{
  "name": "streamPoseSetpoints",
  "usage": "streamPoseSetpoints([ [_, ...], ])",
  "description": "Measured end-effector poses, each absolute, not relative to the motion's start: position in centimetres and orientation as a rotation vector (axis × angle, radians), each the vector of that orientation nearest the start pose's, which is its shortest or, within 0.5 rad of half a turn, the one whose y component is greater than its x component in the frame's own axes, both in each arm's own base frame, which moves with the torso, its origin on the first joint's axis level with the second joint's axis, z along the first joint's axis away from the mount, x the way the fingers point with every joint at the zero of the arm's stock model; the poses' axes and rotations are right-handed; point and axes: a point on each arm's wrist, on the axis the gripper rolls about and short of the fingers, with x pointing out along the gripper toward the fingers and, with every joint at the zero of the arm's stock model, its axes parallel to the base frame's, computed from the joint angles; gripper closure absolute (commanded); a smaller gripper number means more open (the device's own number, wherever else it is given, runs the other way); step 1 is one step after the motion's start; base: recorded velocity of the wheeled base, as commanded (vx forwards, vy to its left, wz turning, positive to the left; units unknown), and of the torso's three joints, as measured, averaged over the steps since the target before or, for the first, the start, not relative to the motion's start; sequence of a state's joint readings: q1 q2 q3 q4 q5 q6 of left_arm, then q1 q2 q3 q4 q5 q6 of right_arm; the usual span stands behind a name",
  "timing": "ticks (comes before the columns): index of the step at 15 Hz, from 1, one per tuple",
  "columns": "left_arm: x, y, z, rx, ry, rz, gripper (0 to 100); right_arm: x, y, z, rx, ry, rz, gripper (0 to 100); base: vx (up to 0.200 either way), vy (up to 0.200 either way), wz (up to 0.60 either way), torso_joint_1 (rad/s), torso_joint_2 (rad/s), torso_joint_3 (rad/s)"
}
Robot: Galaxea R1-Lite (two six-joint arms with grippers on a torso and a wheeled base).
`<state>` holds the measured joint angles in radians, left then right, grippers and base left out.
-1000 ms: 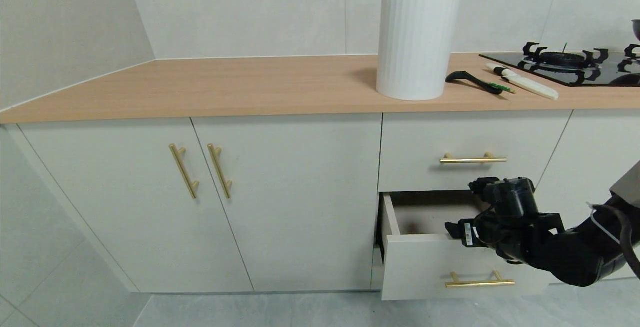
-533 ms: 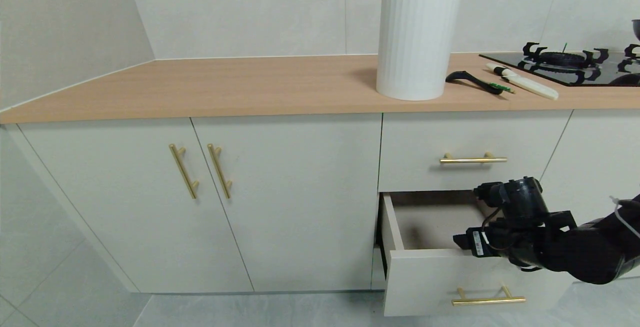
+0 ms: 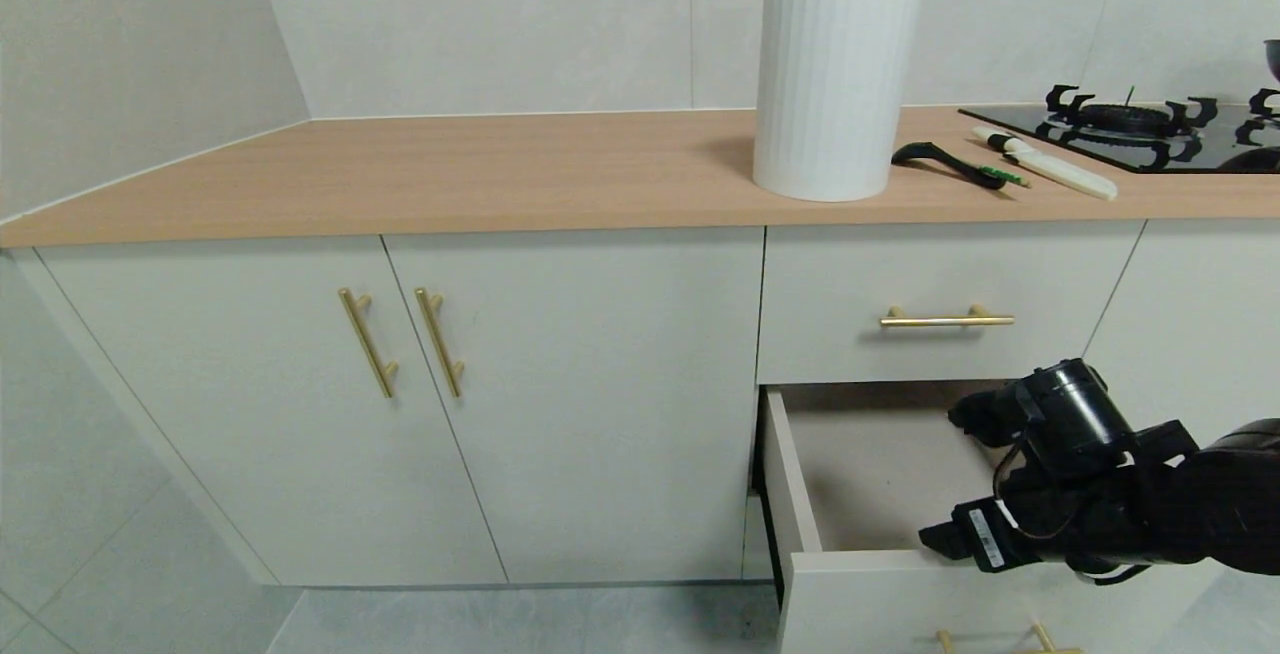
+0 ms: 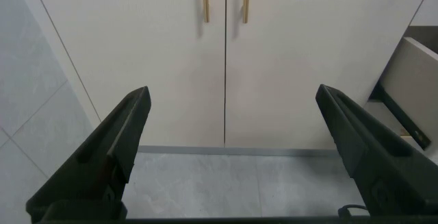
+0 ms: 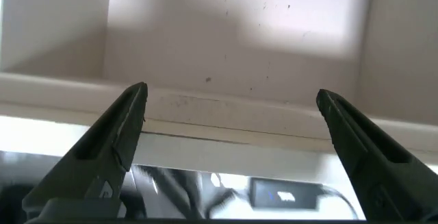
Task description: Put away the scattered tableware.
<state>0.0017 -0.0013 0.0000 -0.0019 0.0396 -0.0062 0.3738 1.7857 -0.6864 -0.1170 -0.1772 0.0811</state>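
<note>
Tableware [image 3: 1003, 174] lies above and beyond my right hand [image 5: 230, 92], spread wide at the open drawer [image 3: 782, 444]. My left hand [image 4: 233, 95], also wide, faces cupboard doors [image 3: 580, 384]. On the surface [image 3: 500, 174], black utensil [image 3: 945, 162] and white knife [image 3: 1055, 172] slant rightward, nearer my right arm.

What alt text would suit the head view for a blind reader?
The black right gripper, open, is at the front of an open pale lower drawer. Above, a wooden countertop holds a white ribbed cylinder, a black utensil and a white knife.

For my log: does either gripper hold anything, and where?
Nothing held: left gripper open, empty; right gripper open over the front edge of the white drawer.
</note>
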Motion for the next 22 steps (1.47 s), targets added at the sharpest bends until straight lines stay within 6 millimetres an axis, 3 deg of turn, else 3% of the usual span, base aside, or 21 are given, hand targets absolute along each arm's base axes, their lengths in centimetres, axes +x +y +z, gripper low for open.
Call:
streamPoseSetpoints([
  [11, -2.3, 0.1, 7.6, -0.007, -0.003, 0.041, 0, 21.0, 8.0, 8.3, -0.489, 1.194, 0.276, 0, 0.0, 0.0, 0.0, 0.0, 0.0, 0.0],
  [18, -2.3, 0.1, 7.6, -0.007, -0.003, 0.041, 0, 20.9, 8.0, 8.8, -0.499, 1.182, 0.279, 0, 0.0, 0.0, 0.0, 0.0, 0.0, 0.0],
  [22, -2.3, 0.1, 7.6, -0.006, -0.003, 0.041, 0, 22.1, 8.3, 10.5, -0.392, 1.023, 0.232, 0, 0.0, 0.0, 0.0, 0.0, 0.0, 0.0],
])
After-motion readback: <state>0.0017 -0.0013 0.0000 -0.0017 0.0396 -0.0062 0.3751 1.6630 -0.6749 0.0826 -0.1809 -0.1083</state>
